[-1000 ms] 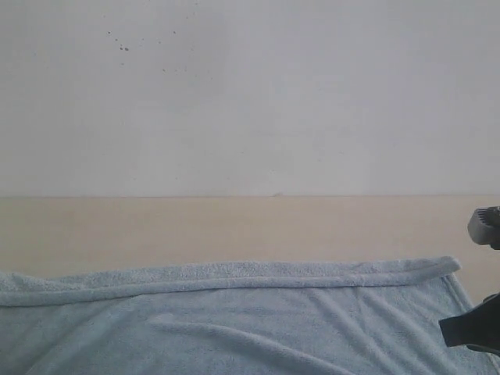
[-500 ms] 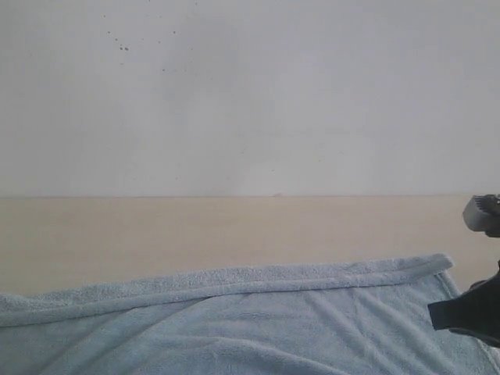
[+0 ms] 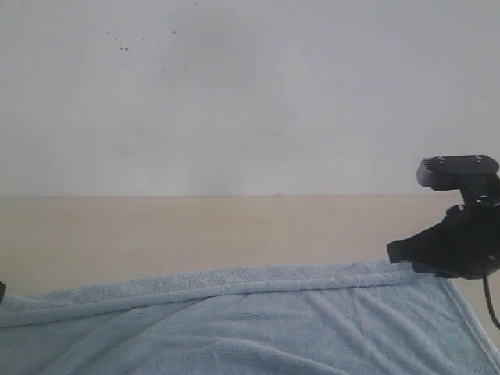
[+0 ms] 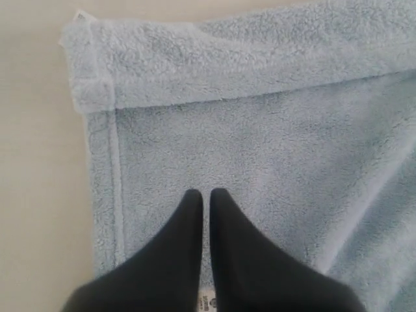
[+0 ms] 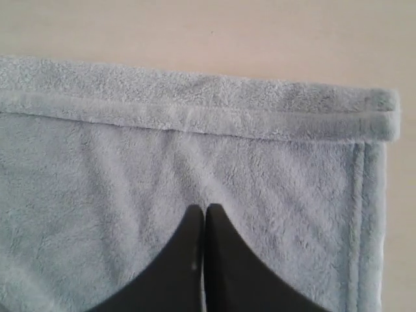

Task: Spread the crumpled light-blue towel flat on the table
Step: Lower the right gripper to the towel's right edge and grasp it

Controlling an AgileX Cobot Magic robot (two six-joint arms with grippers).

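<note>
The light-blue towel [image 3: 234, 328] covers the near part of the table [image 3: 195, 230], with soft wrinkles and its far edge [image 3: 234, 280] folded over in a narrow band. My right gripper [image 3: 398, 254] sits over the towel's far right corner. In the right wrist view the gripper [image 5: 204, 209] is shut, tips well above the towel [image 5: 117, 195], and creases run towards them. My left gripper [image 4: 206, 193] is shut too, tips in the air above the towel [image 4: 273, 149] near its folded-over corner [image 4: 91, 65]. Only a dark sliver of the left gripper [image 3: 1, 291] shows in the exterior view.
A white wall [image 3: 250, 94] with a few dark specks rises behind the table's far edge. Bare beige tabletop [image 4: 32, 162] lies beside the towel's side hem, and more of it [image 5: 195, 32] runs beyond the folded edge.
My right gripper has risen and moved left in the exterior view, now hiding the towel's far right corner. The towel's far edge has slid nearer, most on the left.
</note>
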